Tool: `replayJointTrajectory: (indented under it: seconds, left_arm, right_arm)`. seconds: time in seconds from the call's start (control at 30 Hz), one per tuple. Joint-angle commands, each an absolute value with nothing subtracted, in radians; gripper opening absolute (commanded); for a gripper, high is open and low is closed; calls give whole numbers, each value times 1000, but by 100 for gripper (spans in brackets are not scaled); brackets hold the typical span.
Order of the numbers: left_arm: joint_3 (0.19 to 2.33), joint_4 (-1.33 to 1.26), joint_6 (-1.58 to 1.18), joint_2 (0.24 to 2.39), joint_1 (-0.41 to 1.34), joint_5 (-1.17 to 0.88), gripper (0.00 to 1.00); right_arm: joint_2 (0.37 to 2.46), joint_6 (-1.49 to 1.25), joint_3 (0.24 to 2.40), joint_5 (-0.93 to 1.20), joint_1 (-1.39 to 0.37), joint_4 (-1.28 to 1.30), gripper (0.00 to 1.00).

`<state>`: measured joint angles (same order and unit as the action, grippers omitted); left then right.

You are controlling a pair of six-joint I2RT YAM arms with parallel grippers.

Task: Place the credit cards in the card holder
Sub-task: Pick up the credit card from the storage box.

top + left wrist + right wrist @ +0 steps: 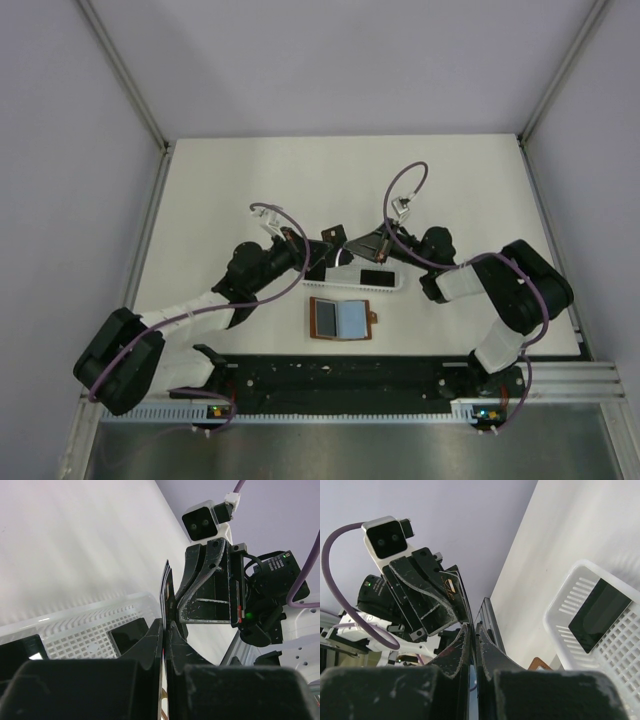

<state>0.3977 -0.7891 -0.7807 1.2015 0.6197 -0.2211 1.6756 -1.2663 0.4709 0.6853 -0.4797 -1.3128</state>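
Note:
Both grippers meet above the left end of the white basket. My left gripper [316,251] [165,626] is shut on a thin black credit card [165,587] held edge-on. My right gripper [350,245] [473,628] is shut on the same card [464,600] from the other side. The card shows as a small dark piece between them [330,237]. The brown card holder [342,318] lies open on the table in front of the basket, bluish pockets up, its clasp tab to the right. One corner of it shows in the right wrist view [540,664].
The white slotted basket [397,283] [85,630] [570,605] lies just behind the card holder. It holds more black cards [376,277] [129,634] [598,615]. Grey walls and metal frame posts [128,75] bound the table. A black rail [340,378] runs along the near edge.

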Motion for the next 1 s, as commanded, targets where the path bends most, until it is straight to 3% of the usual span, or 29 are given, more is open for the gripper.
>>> replayJointTrajectory:
  seconds: [0.0,0.3,0.57,0.67,0.8,0.97]
  left_arm:
    - [380,-818,-736,1175,597,-186,0]
    - [382,-815,-738,1180,592,-181,13]
    - [382,-815,-738,1180,591,-186,12]
    - [382,-815,-738,1181,592,-186,12]
    - [383,-815,-739,1184,591,-183,12]
    - [387,-810,-739,1187,591,-183,11]
  right_arm:
    - [1641,-1262,459,698,-459,-1506,0]
    - [1643,-1261,457,709,-457,-1509,0]
    - [1638,-1264,456,713,-457,-1519,18]
    - [1637,-1264,454,712,-457,-1523,20]
    - [1635,-1267,453,712,-459,-1526,17]
    - [1635,-1269,456,710,-457,-1528,4]
